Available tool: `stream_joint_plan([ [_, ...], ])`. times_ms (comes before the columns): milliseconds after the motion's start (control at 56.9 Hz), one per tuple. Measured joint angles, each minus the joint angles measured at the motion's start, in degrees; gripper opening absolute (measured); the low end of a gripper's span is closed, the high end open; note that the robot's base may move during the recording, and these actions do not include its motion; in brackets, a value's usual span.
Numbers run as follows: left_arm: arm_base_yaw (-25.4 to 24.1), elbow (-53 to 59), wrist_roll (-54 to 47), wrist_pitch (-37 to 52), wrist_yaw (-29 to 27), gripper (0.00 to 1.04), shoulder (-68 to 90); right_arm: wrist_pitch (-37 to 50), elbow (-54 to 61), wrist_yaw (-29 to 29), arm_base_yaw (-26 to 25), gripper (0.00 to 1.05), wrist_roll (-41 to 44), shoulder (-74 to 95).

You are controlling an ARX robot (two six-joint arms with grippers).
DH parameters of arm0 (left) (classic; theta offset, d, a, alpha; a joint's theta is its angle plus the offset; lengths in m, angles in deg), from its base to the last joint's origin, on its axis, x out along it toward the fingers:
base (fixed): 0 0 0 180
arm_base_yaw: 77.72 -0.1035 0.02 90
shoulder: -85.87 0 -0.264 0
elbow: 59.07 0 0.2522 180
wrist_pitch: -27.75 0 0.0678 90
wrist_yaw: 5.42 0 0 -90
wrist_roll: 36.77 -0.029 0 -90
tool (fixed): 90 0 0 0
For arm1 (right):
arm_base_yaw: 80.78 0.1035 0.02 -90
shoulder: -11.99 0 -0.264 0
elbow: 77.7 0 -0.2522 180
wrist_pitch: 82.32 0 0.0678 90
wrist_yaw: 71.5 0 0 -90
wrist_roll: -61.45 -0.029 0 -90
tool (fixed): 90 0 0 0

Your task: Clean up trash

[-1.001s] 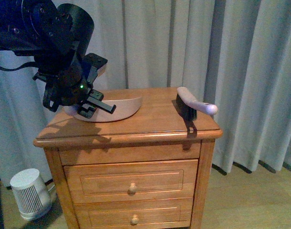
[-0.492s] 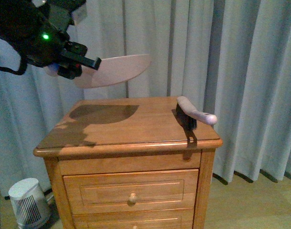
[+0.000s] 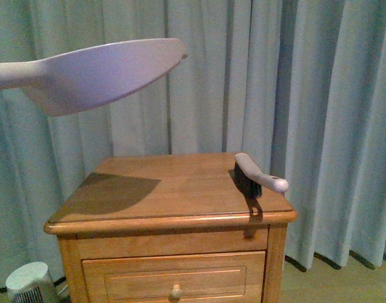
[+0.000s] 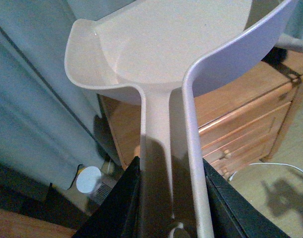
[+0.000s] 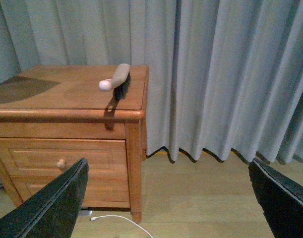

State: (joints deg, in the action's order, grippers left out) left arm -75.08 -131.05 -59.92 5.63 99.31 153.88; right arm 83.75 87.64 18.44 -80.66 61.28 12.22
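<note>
The dustpan (image 3: 98, 72) is up in the air, well above the bench (image 3: 180, 183) and off towards its left side, its wide mouth tipped slightly upward and facing the curtain (image 3: 325, 113) behind the bench. It throws a dark shadow across the left part of the bench top.

In the left wrist view, the left end effector (image 4: 171, 198) is clamped on the dustpan's handle, with one black finger pressed to each side of the pale channel. The scoop opens out beyond it, above the bench's drawers. The scoop's inside looks smooth and bare from here, and the trash cannot be picked out in any view.

The brush (image 3: 253, 177) lies on the bench near its right edge, bristles down and untouched, with the rounded handle tip pointing towards the front edge.

The right end effector (image 5: 168, 198) hangs low, off to the right of the bench, over the wooden floor. Its fingers are spread wide with nothing between them.

A small white fan (image 3: 28, 284) sits on the floor by the bench's left leg.
</note>
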Motion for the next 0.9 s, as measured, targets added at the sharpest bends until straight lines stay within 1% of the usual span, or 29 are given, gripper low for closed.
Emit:
stream_joint_plan([
  [158,-0.5,4.7,-0.2,-3.5,4.7,0.29,-8.7,0.0,0.0,0.0,0.0,0.97,0.0,0.0],
  [263,-0.4,7.9,-0.3,-5.6,6.4,0.29,-13.7,0.0,0.0,0.0,0.0,0.97,0.0,0.0],
  [474,3.0,14.3,-0.6,-10.3,7.4,0.29,-23.6,0.0,0.0,0.0,0.0,0.97,0.0,0.0],
  [615,3.5,16.1,-0.5,-11.2,7.6,0.29,-27.1,0.0,0.0,0.0,0.0,0.97,0.0,0.0],
  [738,2.3,17.1,0.0,-11.1,8.0,0.29,-28.5,0.0,0.0,0.0,0.0,0.97,0.0,0.0],
  [896,-1.0,18.7,0.4,-11.3,9.6,0.29,-30.5,0.0,0.0,0.0,0.0,0.97,0.0,0.0],
])
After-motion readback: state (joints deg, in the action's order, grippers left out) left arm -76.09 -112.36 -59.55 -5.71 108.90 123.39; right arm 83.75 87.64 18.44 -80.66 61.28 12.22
